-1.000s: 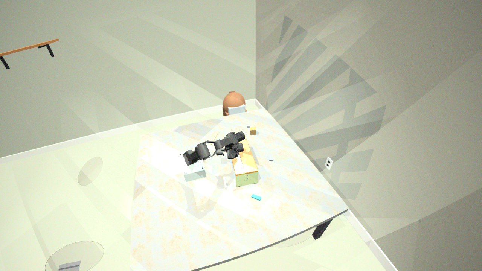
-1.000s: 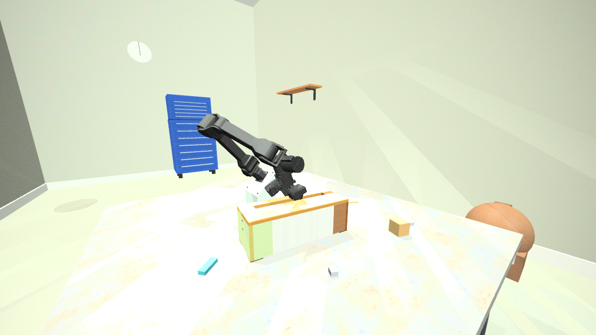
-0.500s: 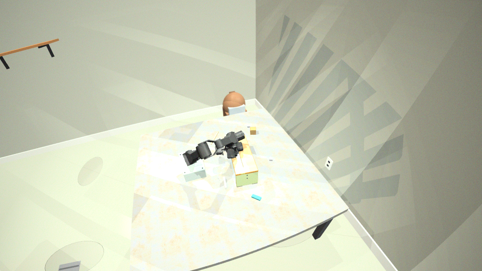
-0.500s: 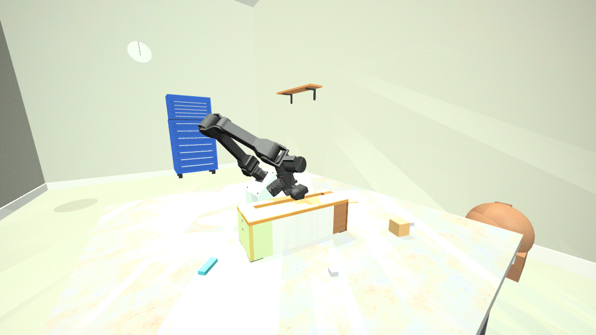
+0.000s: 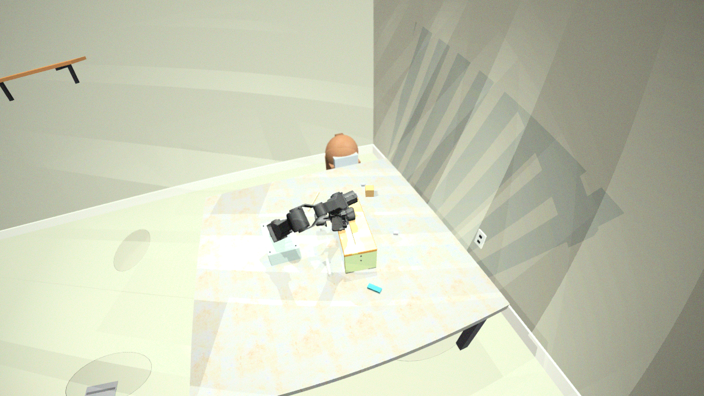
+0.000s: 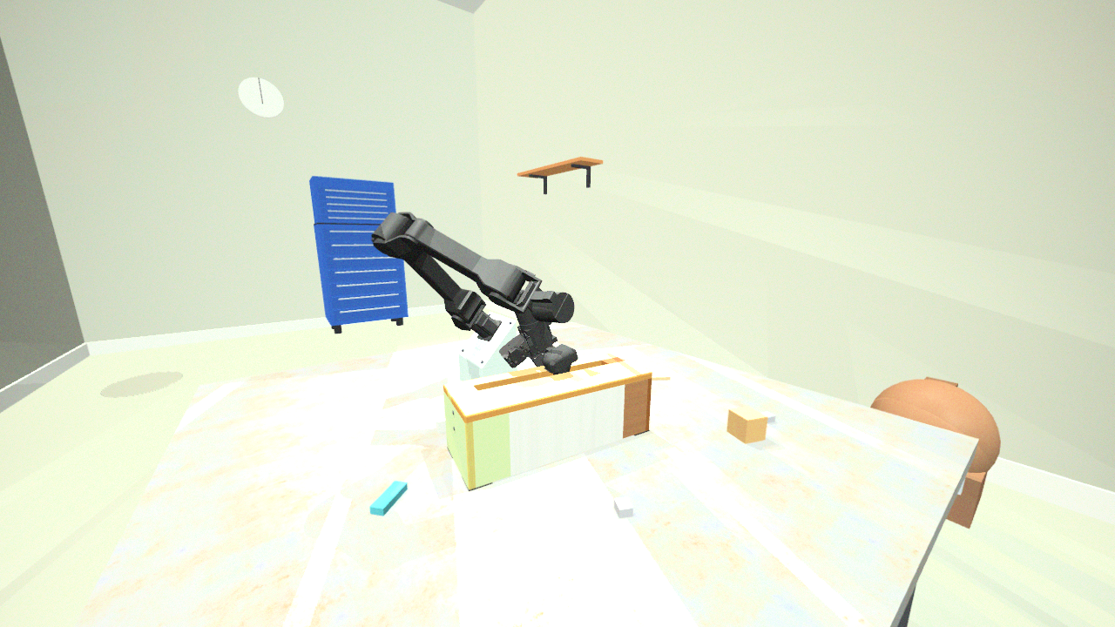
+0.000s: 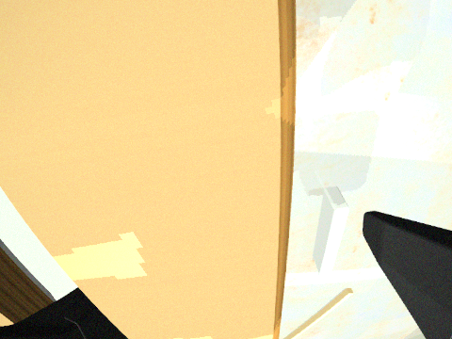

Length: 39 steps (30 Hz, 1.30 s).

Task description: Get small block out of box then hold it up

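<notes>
Block and shelf cannot be made out: by the task the block sits inside the box (image 5: 361, 260) (image 6: 487, 448) (image 7: 165, 141), but the front's middle panel (image 6: 569, 433) is washed out to white in the exterior view. Nor can I tell how the block's long axis lies, if it has one.

The relation that matters is therefore a judged one: the block should lie below the gripper (image 5: 336, 220) (image 6: 537, 362) (image 7: 223, 256), under the lid, though how far towards either end I cannot say. The box's long axis runs crosswise in front of the arm's base, and a lid slot (image 6: 503, 381) follows it. The only arm hangs over the lid, its fingers wide apart with nothing between them. One finger (image 7: 405, 264) shows past the box edge on the base side, above the table (image 5: 418, 305) (image 6: 818, 499) (image 7: 377, 132); the other (image 7: 61, 317) is mostly cut off at the lower left.

Which end lets the block out is unclear: one shows a green panel, the other a brown panel (image 6: 637, 407). Choosing wrongly would probably lose it in the pocket, so that needs settling before any push along the slot.

Outside, a turquoise bar (image 5: 374, 287) (image 6: 388, 497) lies near the green end; a pale little block (image 5: 395, 233) (image 6: 623, 508) lies off the front, apart from the box.
</notes>
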Each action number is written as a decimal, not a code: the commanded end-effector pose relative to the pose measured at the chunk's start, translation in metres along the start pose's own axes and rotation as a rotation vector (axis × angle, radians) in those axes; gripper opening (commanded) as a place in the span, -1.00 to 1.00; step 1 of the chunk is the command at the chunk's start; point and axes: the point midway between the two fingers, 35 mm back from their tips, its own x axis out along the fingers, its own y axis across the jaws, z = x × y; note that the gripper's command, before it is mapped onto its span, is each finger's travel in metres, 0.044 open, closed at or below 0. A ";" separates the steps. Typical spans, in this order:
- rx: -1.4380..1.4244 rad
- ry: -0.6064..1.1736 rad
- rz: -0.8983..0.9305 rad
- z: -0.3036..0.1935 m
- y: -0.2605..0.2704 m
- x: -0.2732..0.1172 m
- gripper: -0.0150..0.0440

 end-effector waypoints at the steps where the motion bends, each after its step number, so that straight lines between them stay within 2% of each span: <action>1: 0.003 0.000 0.004 -0.005 0.002 0.001 0.86; 39: 0.004 0.002 0.004 -0.041 0.002 0.014 0.86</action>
